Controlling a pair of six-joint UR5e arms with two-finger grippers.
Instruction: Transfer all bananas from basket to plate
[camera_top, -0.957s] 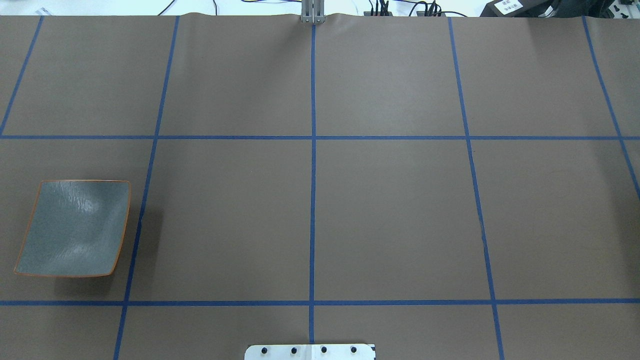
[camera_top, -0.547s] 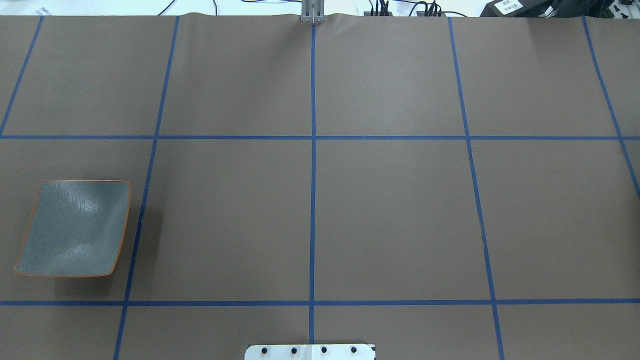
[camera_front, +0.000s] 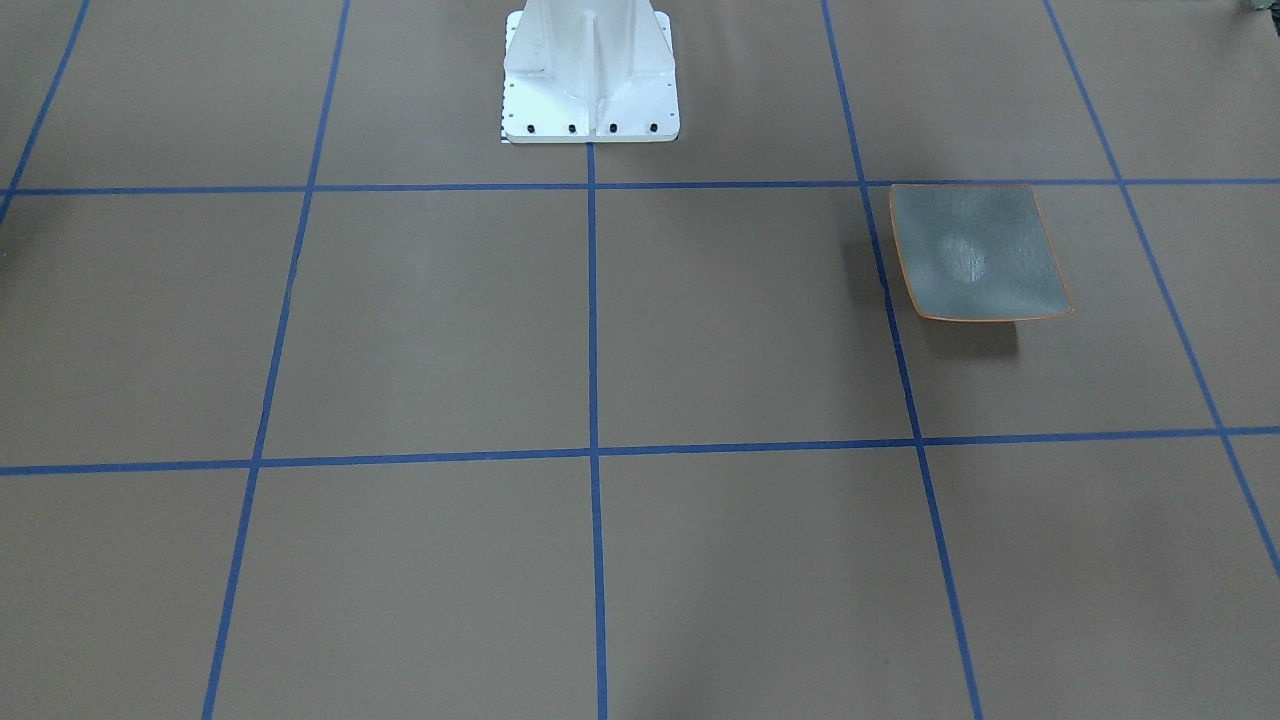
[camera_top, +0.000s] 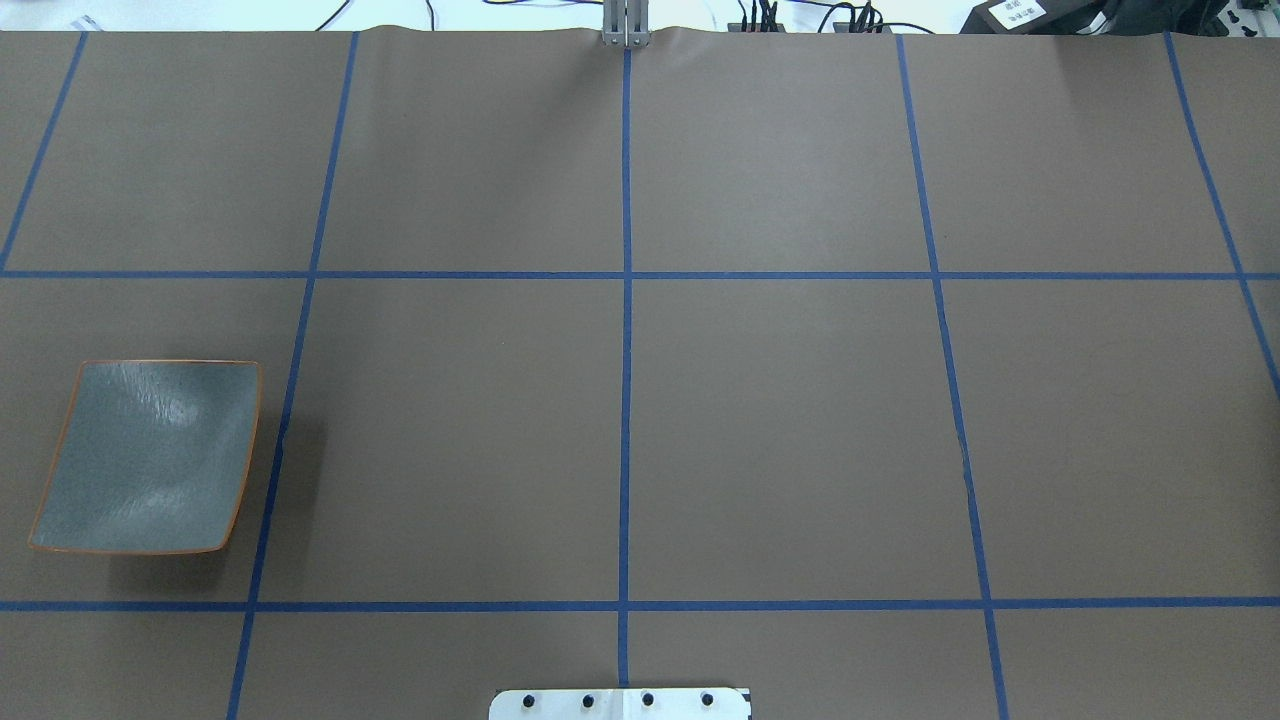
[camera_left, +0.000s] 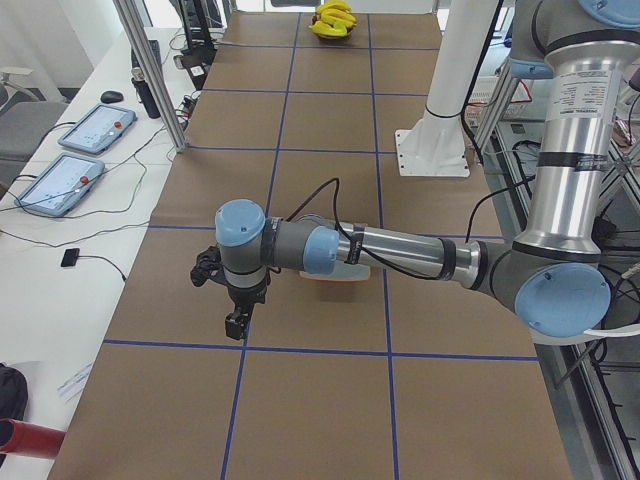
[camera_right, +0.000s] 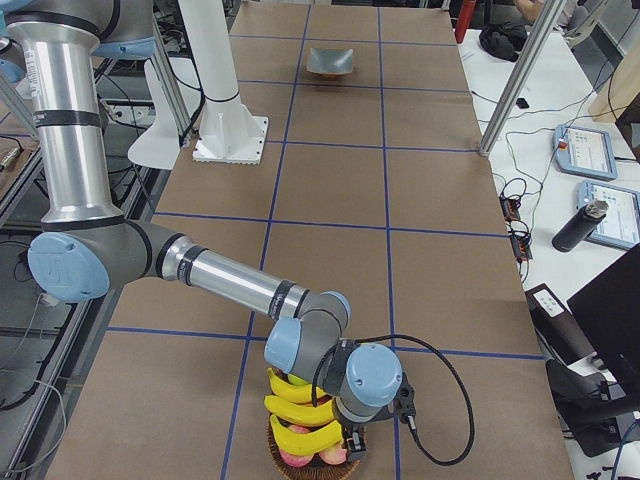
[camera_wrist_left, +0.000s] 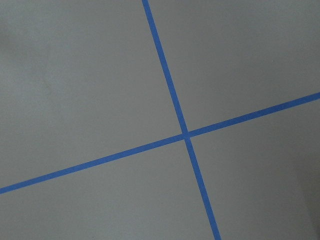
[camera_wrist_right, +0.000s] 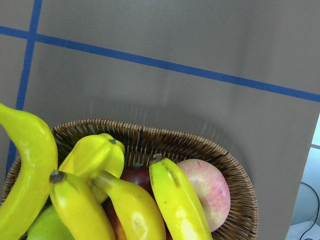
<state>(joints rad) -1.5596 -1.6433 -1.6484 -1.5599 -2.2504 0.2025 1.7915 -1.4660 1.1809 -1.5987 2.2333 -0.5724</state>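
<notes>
The right gripper (camera_right: 352, 440) is being held just above the basket (camera_right: 292, 466), close against the heaped fruit. It is being caught only by the right side view, so whether it is wide or narrow cannot be told. The bananas (camera_wrist_right: 175, 200) are being kept in that basket. Four of them are being shown by the right wrist view, piled across one another. A pink apple (camera_wrist_right: 212, 192), a dark red fruit (camera_wrist_right: 135, 175), a green fruit (camera_wrist_right: 47, 227) and a ridged yellow fruit (camera_wrist_right: 95, 152) are being crowded in beside them. The basket is being borne by the table (camera_top: 800, 420) at its right end, outside the overhead view. The left gripper (camera_left: 236, 325) is being held pointing down over the table towards the left end. It too is being seen only from the side, so its opening cannot be told. Beneath it only brown cover and a crossing of blue tape (camera_wrist_left: 186, 135) are being shown by the left wrist view. The plate (camera_top: 150, 455) is being left flat on the table at the left end, just beside a tape line and well apart from the basket. In the left side view it is being partly hidden behind the left forearm. The white mount (camera_front: 590, 70) is being shown at the middle of the robot's edge.
</notes>
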